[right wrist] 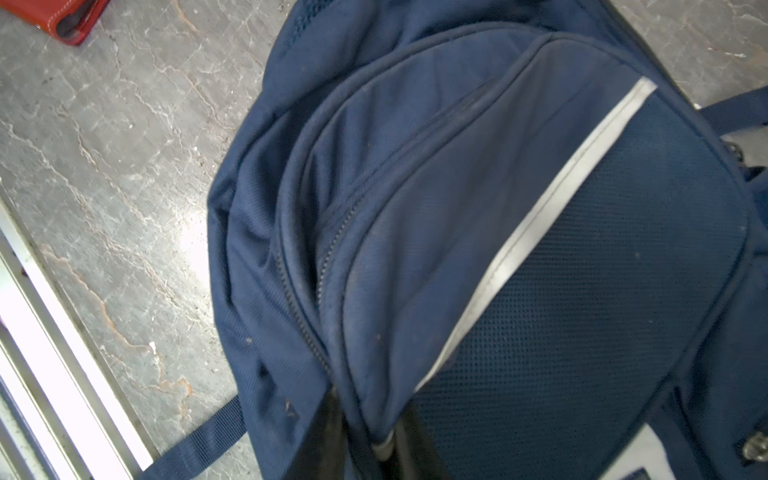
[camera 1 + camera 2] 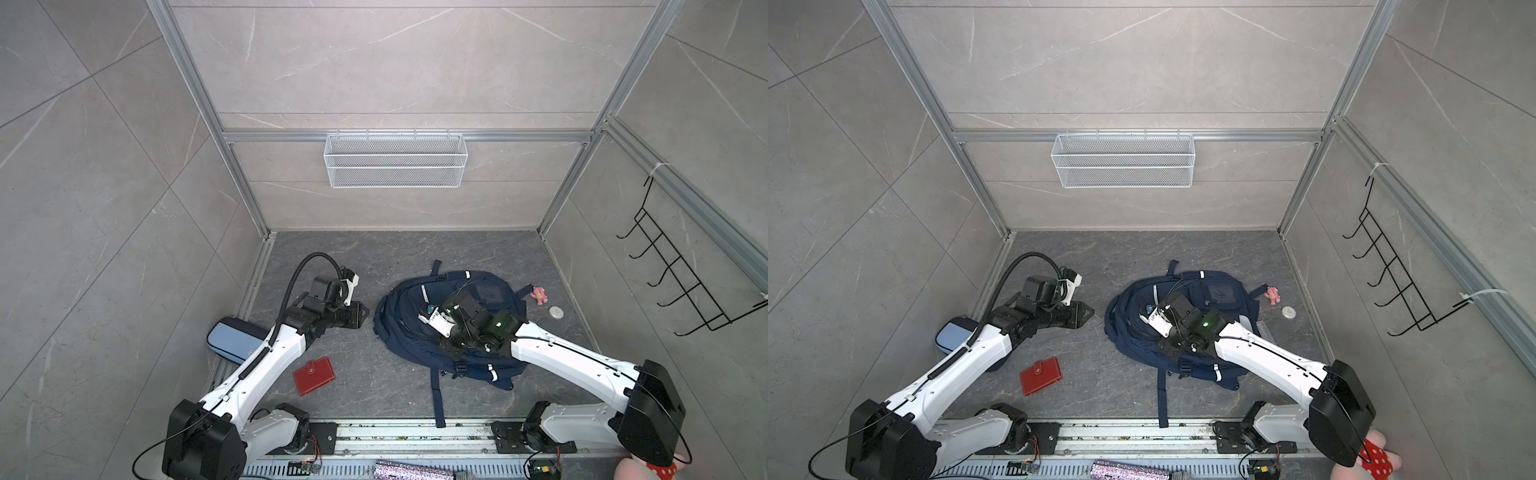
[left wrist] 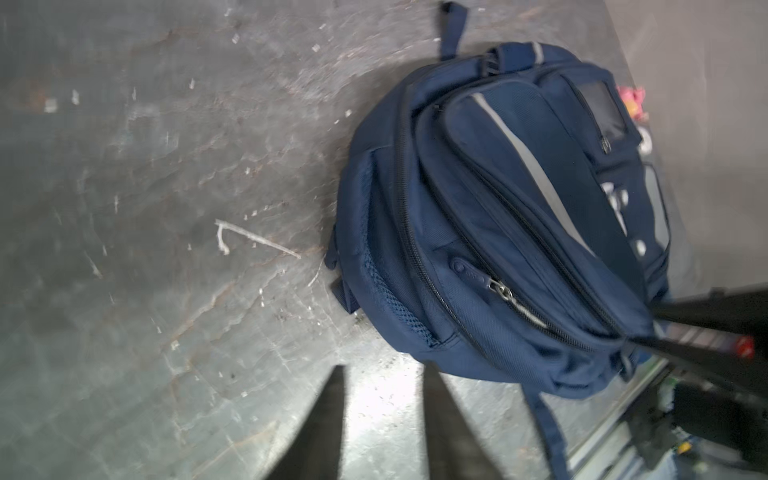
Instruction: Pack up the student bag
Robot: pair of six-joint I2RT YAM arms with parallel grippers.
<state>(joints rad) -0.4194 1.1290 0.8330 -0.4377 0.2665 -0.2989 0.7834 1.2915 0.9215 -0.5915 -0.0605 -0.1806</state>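
Since the bag [image 2: 399, 328] lies on the table [image 2: 374, 257] right of centre in both top views, its long axis running left to right, roughly along the near rail, the right arm is plainly the nearer one: it reaches over the bag's middle, while the left arm stops short of the bag's left flank. That flank, where the zip tracks curve, faces the left gripper [image 2: 363, 311], which points at it from just beside, with a strip of bare table between them. Seen from the left wrist, that gripper's two fingers stand apart with only table between them, so it is released and holds nothing. The right gripper [image 1: 370, 419] is down on the bag, its dark fingers either side of a fold by the zip, touching the cloth. Whether it pinches that fold or merely straddles it I cannot tell, as the tips are blurred and half hidden. No pocket shows an open mouth here, so I judge packing has hardly begun and the next move turns on getting a zip open, likely with the right arm steadying and the left coming in sideways. Loose things wait around: a case [image 2: 232, 336] partly under the left arm, a red wallet [image 2: 313, 376] near it, and a pink toy [image 2: 539, 294] and white disc [image 2: 556, 312] beyond the bag's right side.
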